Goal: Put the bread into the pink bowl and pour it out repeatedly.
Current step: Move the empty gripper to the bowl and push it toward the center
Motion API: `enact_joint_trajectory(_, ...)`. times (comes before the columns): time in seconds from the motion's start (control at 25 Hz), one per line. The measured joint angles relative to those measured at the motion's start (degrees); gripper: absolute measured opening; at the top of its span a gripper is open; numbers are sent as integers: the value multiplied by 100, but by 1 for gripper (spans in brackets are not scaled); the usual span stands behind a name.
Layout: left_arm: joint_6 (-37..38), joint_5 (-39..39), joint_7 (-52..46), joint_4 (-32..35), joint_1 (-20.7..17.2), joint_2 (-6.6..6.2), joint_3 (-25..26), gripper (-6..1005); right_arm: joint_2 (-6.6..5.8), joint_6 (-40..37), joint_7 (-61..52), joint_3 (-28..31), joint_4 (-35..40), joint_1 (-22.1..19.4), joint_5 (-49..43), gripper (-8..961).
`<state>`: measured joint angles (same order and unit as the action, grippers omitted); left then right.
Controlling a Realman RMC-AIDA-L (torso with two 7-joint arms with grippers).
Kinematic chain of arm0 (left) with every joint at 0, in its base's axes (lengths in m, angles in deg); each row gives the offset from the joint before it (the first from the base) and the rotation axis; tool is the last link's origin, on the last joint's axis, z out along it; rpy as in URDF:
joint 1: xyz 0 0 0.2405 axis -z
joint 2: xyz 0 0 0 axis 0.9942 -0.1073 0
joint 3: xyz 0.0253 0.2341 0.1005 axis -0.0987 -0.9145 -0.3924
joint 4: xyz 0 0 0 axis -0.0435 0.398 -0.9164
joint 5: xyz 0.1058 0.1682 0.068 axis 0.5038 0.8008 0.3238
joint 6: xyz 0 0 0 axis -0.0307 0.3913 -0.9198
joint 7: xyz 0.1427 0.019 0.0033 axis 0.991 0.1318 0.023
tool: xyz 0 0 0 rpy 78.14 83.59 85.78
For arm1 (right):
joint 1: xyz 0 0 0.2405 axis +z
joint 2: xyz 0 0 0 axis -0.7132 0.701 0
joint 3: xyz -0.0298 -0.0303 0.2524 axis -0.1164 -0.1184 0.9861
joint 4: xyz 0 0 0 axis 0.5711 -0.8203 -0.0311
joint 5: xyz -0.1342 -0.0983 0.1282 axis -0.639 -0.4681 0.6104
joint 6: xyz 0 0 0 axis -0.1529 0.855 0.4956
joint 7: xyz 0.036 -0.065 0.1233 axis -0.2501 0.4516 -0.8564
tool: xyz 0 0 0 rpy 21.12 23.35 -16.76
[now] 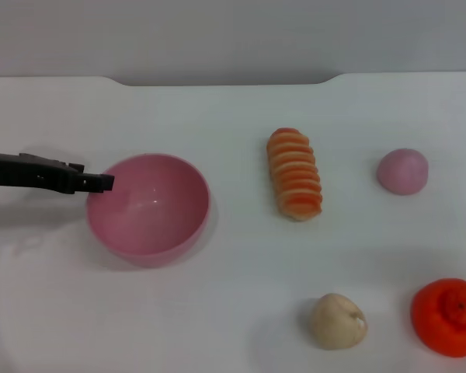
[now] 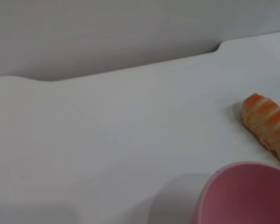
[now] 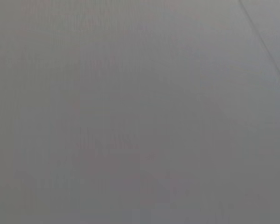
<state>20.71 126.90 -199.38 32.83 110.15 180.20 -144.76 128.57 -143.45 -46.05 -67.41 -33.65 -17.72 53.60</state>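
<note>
Currently the left tool (grip state indeterminate) is over the pink bowl's left rim; the bread lies beyond, long axis toward the desk's far edge.

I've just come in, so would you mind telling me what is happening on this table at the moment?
The left gripper is reaching in from the robot's left, its tip at the near rim of the pink bowl, which sits upright and empty on the white table. The bread lies on the table to the bowl's right, untouched and apart from it. A pink bun, a beige lump and an orange fruit lie further to the right. The right arm is not in view.
</note>
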Motion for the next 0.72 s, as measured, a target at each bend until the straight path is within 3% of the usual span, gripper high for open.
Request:
enact_joint_trajectory(0.28, -56, 257, -28, -67, 27, 142, -6, 681, 0, 0, -3, -7, 0, 8, 1, 547)
enact_joint_trajectory(0.72, -136, 347, -95, -287, 161, 170, -28, 680, -9, 24, -4, -9, 0, 42, 2, 548)
